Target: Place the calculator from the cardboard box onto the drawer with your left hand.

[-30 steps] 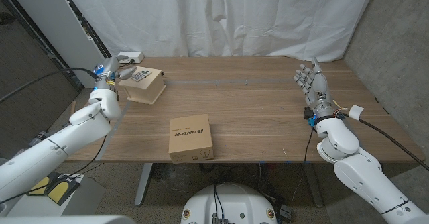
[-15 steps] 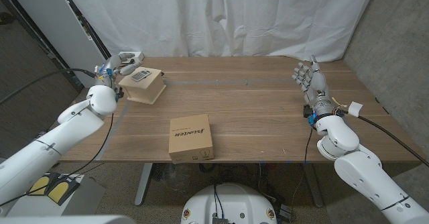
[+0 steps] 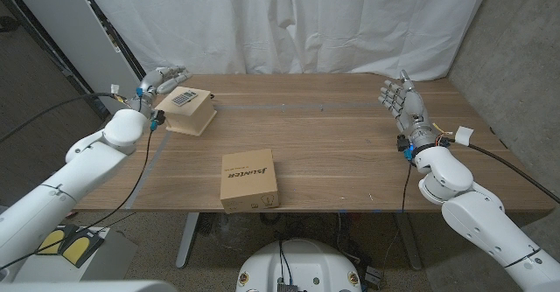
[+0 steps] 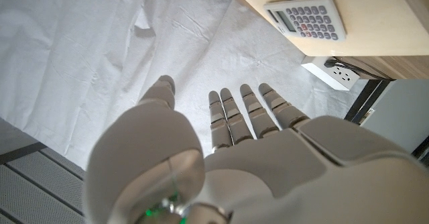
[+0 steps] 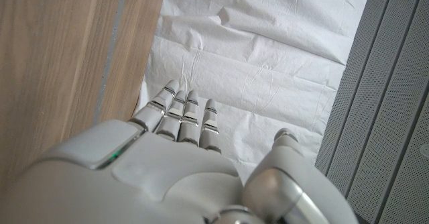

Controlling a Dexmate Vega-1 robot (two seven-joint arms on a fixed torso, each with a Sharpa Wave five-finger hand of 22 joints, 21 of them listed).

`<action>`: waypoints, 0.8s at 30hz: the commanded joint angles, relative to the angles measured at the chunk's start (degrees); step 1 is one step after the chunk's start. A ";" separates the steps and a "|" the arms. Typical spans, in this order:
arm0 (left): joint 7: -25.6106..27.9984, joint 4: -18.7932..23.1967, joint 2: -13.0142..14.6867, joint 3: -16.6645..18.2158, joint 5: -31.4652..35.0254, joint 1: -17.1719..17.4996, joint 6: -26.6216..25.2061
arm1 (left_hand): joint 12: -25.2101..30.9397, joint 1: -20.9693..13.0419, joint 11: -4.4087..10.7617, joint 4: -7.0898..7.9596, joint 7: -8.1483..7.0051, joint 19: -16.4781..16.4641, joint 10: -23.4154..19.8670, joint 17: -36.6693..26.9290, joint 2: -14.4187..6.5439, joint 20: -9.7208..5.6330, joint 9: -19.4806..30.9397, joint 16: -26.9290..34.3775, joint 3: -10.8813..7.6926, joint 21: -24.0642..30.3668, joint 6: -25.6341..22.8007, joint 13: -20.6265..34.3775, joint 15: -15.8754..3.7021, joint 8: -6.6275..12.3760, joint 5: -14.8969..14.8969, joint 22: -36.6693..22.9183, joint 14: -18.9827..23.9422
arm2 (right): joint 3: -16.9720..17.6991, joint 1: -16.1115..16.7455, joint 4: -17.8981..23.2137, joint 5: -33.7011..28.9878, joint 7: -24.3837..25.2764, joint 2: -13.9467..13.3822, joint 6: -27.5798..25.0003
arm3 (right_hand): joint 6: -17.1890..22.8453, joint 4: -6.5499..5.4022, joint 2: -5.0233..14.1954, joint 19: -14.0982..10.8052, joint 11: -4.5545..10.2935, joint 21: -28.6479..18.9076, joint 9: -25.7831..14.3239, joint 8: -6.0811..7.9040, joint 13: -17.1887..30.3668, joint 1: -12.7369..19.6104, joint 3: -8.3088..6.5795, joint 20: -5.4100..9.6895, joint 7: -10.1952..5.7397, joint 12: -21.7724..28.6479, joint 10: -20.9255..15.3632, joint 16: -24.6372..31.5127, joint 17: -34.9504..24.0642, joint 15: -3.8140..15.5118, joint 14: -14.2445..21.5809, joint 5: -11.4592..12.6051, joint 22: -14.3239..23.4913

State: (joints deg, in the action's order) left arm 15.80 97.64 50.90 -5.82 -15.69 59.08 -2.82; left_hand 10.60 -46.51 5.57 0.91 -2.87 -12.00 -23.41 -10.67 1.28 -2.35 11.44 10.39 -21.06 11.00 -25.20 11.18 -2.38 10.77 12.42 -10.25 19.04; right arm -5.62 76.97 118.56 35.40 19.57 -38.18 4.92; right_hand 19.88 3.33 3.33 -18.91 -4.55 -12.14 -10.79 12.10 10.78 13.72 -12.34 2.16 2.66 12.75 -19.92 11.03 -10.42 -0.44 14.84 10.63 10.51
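The left hand [image 3: 164,80] is open and holds nothing, its fingers [image 4: 244,113] spread, just beside the far left corner of the tabletop [image 3: 350,143], and the one calculator [image 3: 181,100] lies on top of the one pale wooden drawer [image 3: 188,113] there, apart from the hand. So the placing looks done, with only the drawing back of the arm left, as I judge it. One cardboard box [image 3: 248,179] stands closed near the front edge, well apart from the drawer, and the right hand [image 3: 401,102] is held up, open and idle, at the right side.
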 commanded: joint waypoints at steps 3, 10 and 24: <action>-6.46 -3.38 -1.19 -0.89 -7.08 -1.48 7.76 | 0.40 1.42 -0.22 0.83 0.13 -0.35 -0.52 0.01 -0.23 -2.62 0.10 0.29 0.32 0.34 0.30 0.19 -2.80 0.12 -0.40 -0.20 0.38 | 1.72 0.03 -2.11 1.57 -4.93 -2.03 2.24 | 0.82 0.59 0.37 -0.77 0.11 -0.43 -0.22 0.35 0.13 0.22 -0.05 0.03 -0.26 0.50 -0.90 0.33 -0.12 0.23 0.95 0.12 0.19; -6.01 -2.31 -1.68 -0.14 -9.61 -0.29 8.32 | 0.69 3.57 -0.74 2.24 0.63 0.23 -0.78 -0.09 -0.83 -2.28 0.10 0.49 1.01 0.31 0.38 0.17 -2.29 0.38 -0.64 -0.24 0.36 | 2.09 -0.41 -4.49 4.45 -8.82 -2.26 3.46 | 0.42 0.65 0.20 -0.72 -0.02 -0.35 -0.20 0.08 0.12 0.16 0.06 -0.03 0.05 0.37 -0.68 0.15 -0.12 0.03 0.73 0.11 0.19; -10.87 -3.01 -3.10 0.00 -16.70 -0.71 10.56 | 0.82 6.08 -1.42 3.83 1.78 0.50 -0.90 -0.12 -1.40 -1.41 0.04 0.65 1.87 0.45 0.25 0.15 -1.26 0.59 -0.95 -0.28 0.49 | 2.23 -0.68 -4.95 3.20 -10.11 -4.68 3.21 | 0.18 0.75 -0.04 -0.29 0.01 -0.07 -0.19 -0.17 0.10 0.06 0.22 0.14 0.09 0.13 -0.25 -0.17 -0.11 0.25 0.18 0.13 0.17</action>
State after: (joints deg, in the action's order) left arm 7.84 95.08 48.74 -5.84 -27.71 58.56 5.61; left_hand 11.04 -41.17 4.50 4.17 -1.62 -11.69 -24.21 -10.67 -0.01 -2.04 11.45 10.83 -19.12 11.00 -24.80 11.19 -2.37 11.26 11.64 -10.25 19.04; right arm -3.75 76.37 114.13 38.74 10.90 -41.21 8.08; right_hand 20.08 4.04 3.33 -18.99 -4.64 -12.29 -10.79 12.10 10.78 13.72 -12.10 2.25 2.46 12.75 -20.25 11.03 -10.39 -0.18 15.11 10.63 10.51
